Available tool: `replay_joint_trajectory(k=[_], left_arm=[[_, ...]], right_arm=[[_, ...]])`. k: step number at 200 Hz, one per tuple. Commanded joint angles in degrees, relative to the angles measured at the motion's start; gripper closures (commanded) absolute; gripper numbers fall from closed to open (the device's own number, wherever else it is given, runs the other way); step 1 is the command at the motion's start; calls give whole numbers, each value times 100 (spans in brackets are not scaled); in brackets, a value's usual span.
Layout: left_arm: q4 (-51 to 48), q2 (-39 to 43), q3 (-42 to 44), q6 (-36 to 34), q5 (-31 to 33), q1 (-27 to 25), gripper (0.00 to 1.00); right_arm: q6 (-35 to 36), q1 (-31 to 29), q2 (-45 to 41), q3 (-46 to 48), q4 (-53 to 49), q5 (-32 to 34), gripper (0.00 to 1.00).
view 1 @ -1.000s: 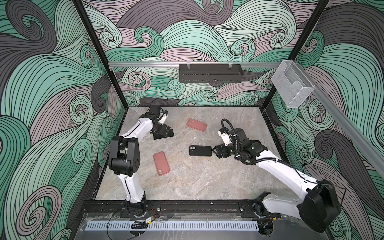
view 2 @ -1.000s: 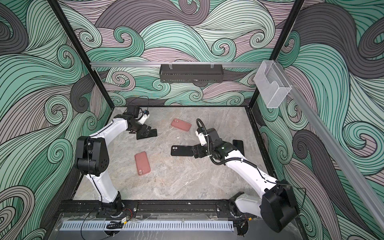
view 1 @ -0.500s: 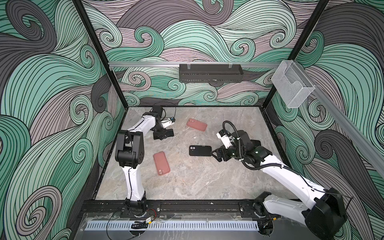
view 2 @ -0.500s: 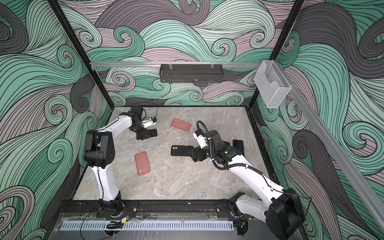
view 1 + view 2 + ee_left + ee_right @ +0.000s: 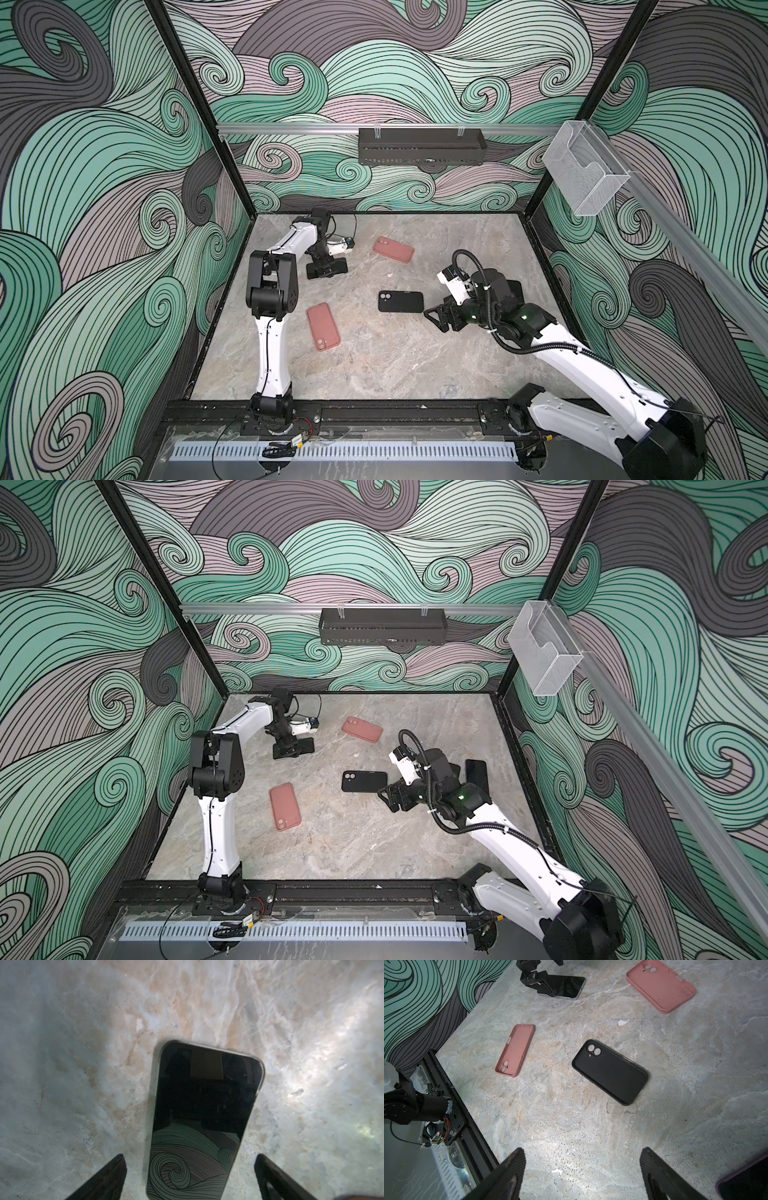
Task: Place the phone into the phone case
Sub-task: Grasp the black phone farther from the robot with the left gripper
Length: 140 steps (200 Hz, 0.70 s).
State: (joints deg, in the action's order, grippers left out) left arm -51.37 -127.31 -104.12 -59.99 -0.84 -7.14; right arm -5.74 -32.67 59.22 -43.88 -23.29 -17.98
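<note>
Black on black, barely making out the phone [image 5: 341, 266] under the left gripper [image 5: 323, 272]; lying flat on the table [image 5: 374, 365] between its spread fingers. Also gaping by the black case [image 5: 400, 301]: right gripper [image 5: 434, 319].

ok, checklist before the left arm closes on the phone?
1. Left tool open: ok.
2. Its fingers straddle the phone: ok, one on each side.
3. Phone flat on the table, screen up: ok.
4. Phone gripped: not ok, there is a gap on both sides.
5. Black case flat, with nothing on it: ok.
6. Right tool open and empty, short of the black case: ok.
</note>
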Motion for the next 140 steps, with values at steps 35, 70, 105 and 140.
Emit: replay_joint_trajectory(k=[35,70,105,140], left_arm=[[-707,-301,-284,-249,-245,11,2],[-709,-419,-417,-92,-484,72,1],[-731,-495,-413,-160,-454,73,2],[-253,-541,-224,-156,69,72,2]], right_arm=[[169,-87,5,-42,0,-92,13],[161,-105,-101,35,86,-175,13],[147,-136,-130,37,88,-197,13],[158,-162,-139,22,93,-206,13]])
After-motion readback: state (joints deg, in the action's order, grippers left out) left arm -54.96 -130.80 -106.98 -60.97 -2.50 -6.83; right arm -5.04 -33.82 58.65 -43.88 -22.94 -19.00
